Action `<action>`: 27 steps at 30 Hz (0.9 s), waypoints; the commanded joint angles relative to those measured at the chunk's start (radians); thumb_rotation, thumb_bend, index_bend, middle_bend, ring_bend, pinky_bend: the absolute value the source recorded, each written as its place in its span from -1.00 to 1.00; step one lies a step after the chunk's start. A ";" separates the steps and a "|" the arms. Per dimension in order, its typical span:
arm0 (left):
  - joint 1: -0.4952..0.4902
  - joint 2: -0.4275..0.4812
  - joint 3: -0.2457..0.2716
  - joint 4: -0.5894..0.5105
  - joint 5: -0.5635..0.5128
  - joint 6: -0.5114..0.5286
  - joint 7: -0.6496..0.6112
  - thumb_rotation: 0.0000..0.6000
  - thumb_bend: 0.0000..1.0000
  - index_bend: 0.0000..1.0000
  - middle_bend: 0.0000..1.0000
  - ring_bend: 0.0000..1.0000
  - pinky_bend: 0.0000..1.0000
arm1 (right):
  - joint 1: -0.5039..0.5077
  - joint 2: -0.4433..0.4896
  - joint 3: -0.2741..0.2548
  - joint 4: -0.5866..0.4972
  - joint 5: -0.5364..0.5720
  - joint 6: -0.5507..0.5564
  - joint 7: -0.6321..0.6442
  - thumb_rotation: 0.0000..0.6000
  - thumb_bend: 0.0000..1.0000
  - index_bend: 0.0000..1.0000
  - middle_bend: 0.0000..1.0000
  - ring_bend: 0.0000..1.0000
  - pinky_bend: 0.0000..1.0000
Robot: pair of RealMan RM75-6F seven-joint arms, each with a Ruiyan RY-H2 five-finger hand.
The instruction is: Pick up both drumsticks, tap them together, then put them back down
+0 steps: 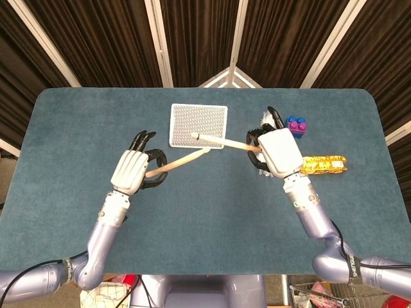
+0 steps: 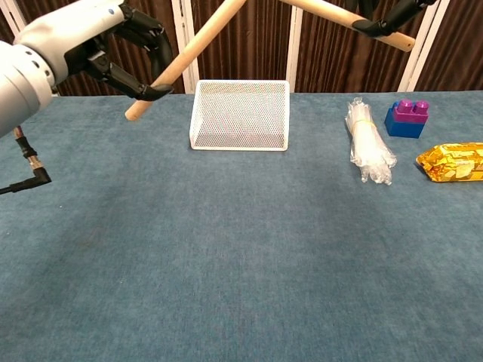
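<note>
While raised, both hands (fingers curled) grip drumsticks.

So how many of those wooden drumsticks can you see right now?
2. One pale wooden drumstick is held in the air by the left hand. The other wooden drumstick is held by the right hand, its tip above the white mesh basket. None seems hidden.
</note>
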 commanded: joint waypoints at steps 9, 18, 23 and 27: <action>-0.061 -0.031 -0.021 -0.030 -0.034 -0.017 0.115 1.00 -0.09 0.18 0.17 -0.80 -1.00 | 0.001 0.003 -0.011 -0.019 -0.008 0.008 -0.007 1.00 0.00 0.37 0.31 -0.18 -1.00; -0.090 -0.068 -0.052 -0.052 -0.052 0.016 0.145 1.00 -0.09 0.18 0.17 -0.80 -1.00 | -0.001 0.014 -0.011 -0.036 -0.021 0.021 -0.007 1.00 0.00 0.37 0.31 -0.18 -1.00; -0.095 -0.088 -0.061 -0.041 -0.066 0.024 0.121 1.00 -0.09 0.19 0.17 -0.80 -1.00 | -0.005 0.024 -0.013 -0.047 -0.029 0.025 0.000 1.00 0.00 0.37 0.31 -0.18 -1.00; -0.103 -0.099 -0.066 -0.028 -0.083 0.024 0.121 1.00 -0.09 0.19 0.17 -0.80 -1.00 | -0.007 0.031 -0.017 -0.055 -0.045 0.031 0.003 1.00 0.00 0.38 0.31 -0.17 -1.00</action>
